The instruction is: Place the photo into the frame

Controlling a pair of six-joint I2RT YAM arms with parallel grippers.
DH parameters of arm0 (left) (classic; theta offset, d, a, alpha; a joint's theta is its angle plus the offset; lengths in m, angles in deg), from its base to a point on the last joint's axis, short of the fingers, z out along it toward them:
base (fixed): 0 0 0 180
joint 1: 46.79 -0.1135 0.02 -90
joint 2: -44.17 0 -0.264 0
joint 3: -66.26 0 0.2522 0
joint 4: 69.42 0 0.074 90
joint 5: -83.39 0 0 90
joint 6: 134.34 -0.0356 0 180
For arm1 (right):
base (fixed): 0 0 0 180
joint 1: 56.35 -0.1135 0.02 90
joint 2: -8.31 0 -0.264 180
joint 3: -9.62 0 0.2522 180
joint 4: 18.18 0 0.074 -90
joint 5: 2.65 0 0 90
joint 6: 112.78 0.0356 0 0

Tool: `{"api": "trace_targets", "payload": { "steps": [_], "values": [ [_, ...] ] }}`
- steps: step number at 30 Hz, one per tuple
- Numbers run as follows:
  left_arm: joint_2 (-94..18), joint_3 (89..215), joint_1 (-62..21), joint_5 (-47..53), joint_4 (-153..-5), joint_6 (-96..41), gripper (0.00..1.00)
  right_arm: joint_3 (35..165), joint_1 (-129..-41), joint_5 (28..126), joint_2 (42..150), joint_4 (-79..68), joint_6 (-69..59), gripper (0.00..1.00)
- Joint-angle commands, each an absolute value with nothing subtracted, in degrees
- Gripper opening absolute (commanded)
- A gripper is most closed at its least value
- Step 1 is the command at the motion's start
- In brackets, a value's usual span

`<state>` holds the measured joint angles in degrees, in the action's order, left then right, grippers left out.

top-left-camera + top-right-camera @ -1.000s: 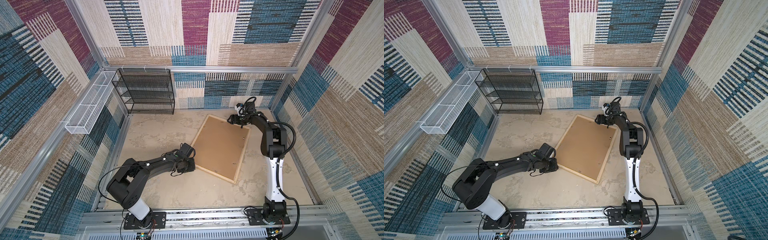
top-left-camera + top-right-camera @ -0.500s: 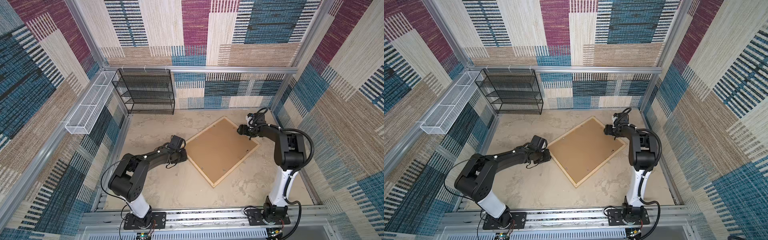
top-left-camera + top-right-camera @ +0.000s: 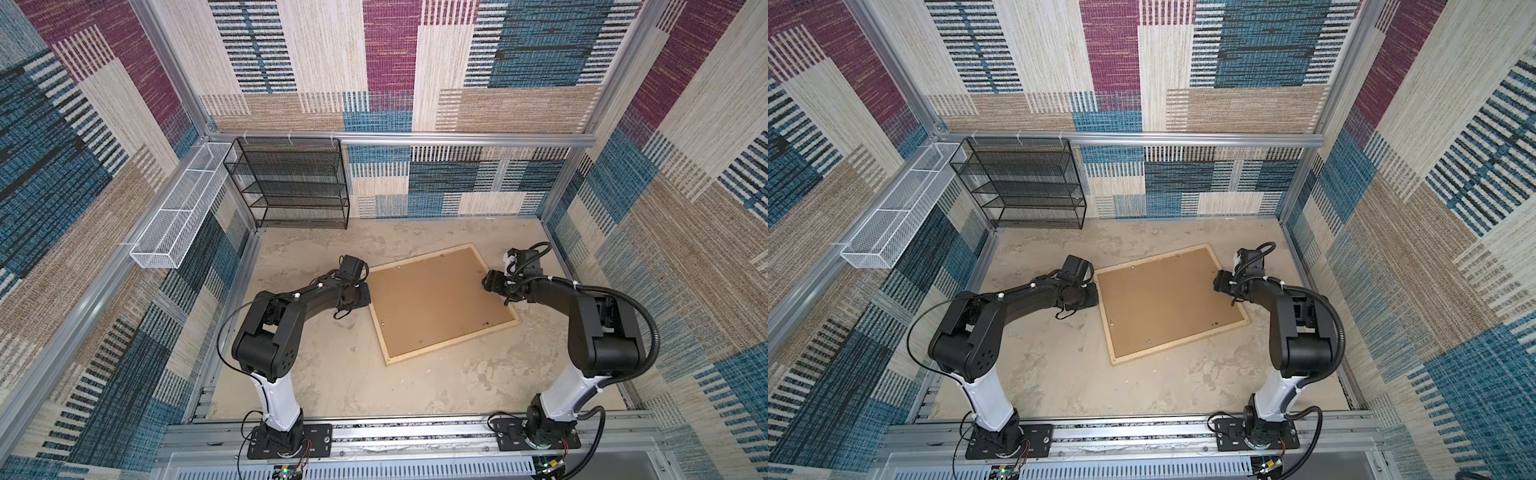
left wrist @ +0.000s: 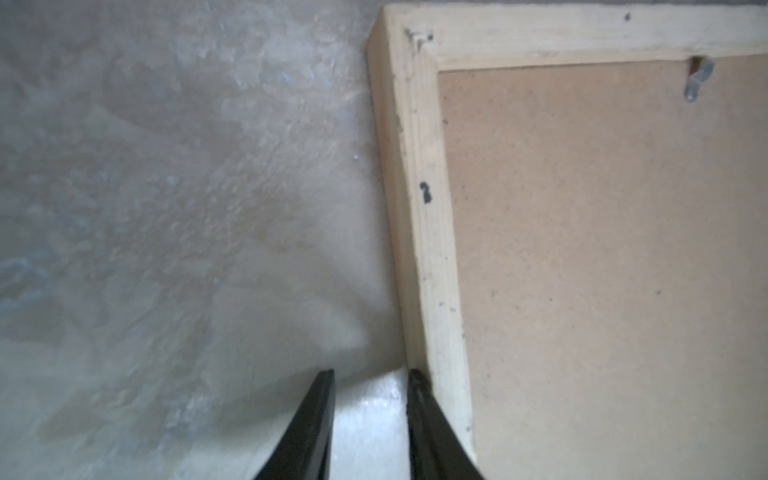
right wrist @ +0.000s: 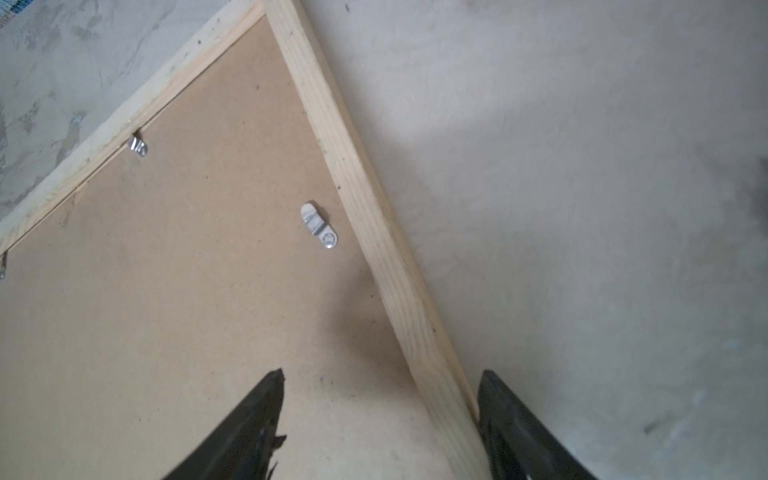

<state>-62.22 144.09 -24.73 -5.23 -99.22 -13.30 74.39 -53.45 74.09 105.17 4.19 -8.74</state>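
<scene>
While the frame [image 3: 453, 341] [image 3: 1179, 341] lies flat and face down on the table [image 3: 332, 374], right of centre and turned askew to the table's sides, its brown backing sheet [image 3: 440, 303] faces up inside the pale wood bars. The left gripper [image 4: 370, 374] sits low at the frame's left bar, near the far left corner. Its jaws stand a little apart with only bare table between them, and one finger [image 4: 419, 399] touches the bar's outer face. The right gripper [image 5: 382, 374] straddles the opposite bar with jaws wide apart, one finger [image 5: 266, 399] over the backing and the other [image 5: 498, 399] on the table just outside the wood, clamped on nothing. A metal clip [image 5: 319, 226] lies on the backing beside that bar. Broad bare table stretches in front of the frame's near edge, with a narrower strip on the right.
</scene>
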Motion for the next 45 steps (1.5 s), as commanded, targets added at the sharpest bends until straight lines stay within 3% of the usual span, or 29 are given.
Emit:
{"api": "trace_targets", "payload": {
  "steps": [1,7,12,18,23,34,45],
  "values": [
    [-64.98,146.91,-25.25,-3.74,-103.31,-16.01,0.34,69.70,-53.89,68.34,101.42,5.38,-4.53,0.74],
    [-68.53,152.81,-26.38,-3.87,-104.74,-17.67,0.34,62.12,-53.98,68.72,90.95,5.03,-1.89,0.74],
    [-67.91,154.63,-26.47,-6.00,-107.15,-18.46,0.34,62.50,-54.06,73.26,88.23,4.62,-1.33,0.72],
    [-57.52,149.09,-26.38,-10.21,-108.35,-17.03,0.35,62.32,-54.40,76.57,83.91,0.80,-0.27,0.71],
    [-50.96,142.94,-25.77,-5.42,-108.05,-16.69,0.35,63.42,-57.60,76.23,84.00,-2.37,-0.11,0.65],
    [-39.15,124.26,-21.22,-0.64,-94.17,-10.35,0.34,72.46,-72.32,70.56,97.67,-7.80,-0.30,0.55],
    [-43.58,124.29,-19.02,-0.32,-92.60,-11.36,0.29,77.33,-86.41,63.99,111.13,-17.11,5.41,0.48]
  ]
}}
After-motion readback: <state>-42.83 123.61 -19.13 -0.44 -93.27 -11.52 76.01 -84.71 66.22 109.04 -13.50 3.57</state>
